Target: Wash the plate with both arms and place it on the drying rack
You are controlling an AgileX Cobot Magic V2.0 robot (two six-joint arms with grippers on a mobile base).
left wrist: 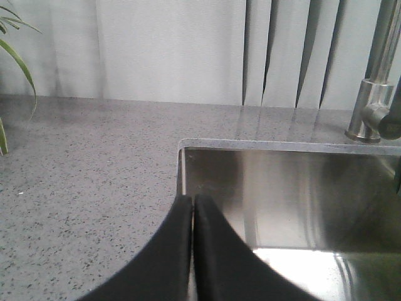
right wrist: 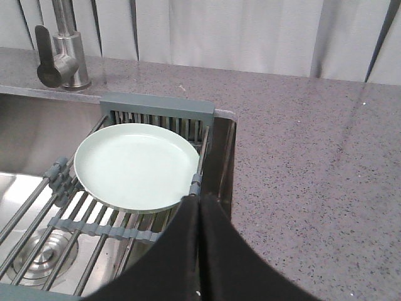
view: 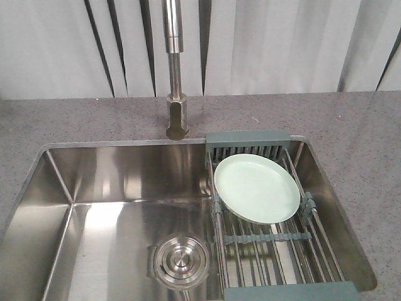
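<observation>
The plate lies flat, face up, on the rack, which spans the right part of the sink; it sits toward the far end of the rods, close to the far end bar, its rim just over the right-hand rods. In the right wrist view the right gripper is pinched shut, its two black fingers pressed together and holding nothing, and the plate lies just beyond and to the left of the tips, with the near right edge of its rim almost at them. The left gripper is likewise closed on nothing; it hangs at the near left of the sink, with the counter to its left and the tap off to the far right, and no plate in its view. So the right arm is clearly the nearer one, the left being well apart from the plate across the basin. The plate is round, so no axis favours one approach; what counts is the low rim lying flat on the rods, which I judge calls for the fingers to open and take the near right edge from the side. Whether it has been washed cannot be told; no water is seen running.
</observation>
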